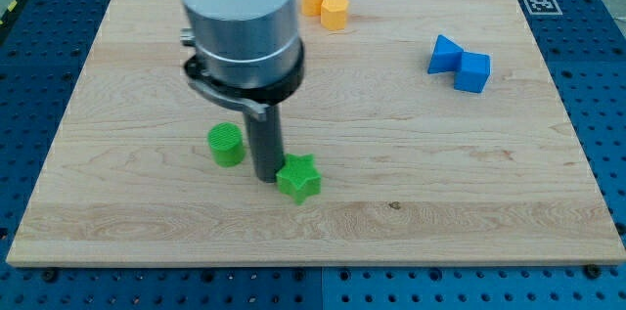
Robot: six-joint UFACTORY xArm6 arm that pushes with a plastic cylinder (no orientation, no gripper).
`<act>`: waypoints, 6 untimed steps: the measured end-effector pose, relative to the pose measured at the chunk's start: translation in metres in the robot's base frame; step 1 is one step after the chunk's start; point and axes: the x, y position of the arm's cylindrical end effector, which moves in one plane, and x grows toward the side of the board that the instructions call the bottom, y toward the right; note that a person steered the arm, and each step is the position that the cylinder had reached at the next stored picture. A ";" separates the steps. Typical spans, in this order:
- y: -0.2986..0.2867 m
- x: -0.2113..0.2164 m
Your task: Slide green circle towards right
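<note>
no pincer fitted, so nothing to report as open or closed: just a straight dark rod ending in my tip point(266, 179), resting on the pale wooden board point(411, 202) between two green pieces. sits just to the view's right of the small green circle block point(226, 144), close beside it, contact too fine to tell. sits right against the view's left side of the green star-shaped block point(299, 177), apparently touching, slightly above it in the view.

further off, well apart from the tip: two orange-yellow blocks point(324, 4), shapes hard to make out, touching each other near the view's top; two blue blocks point(460, 64), one cube-like, touching at the view's upper right.

judged step: approach not finished. stands on the wrong side of the green circle for a rightward push; any move right from here would shove the star instead.

next move calls for backing away from the star, circling round the circle above or below it without nudging it, settling at its view-left edge level with its middle, then pushing straight toward the view's right. risk worth noting: star lies low and right of that path, so a slightly off-centre push could drive the circle into it
</note>
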 end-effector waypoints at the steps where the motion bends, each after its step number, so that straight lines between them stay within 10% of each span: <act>1: 0.031 0.000; 4: -0.099 0.027; 6: -0.085 -0.021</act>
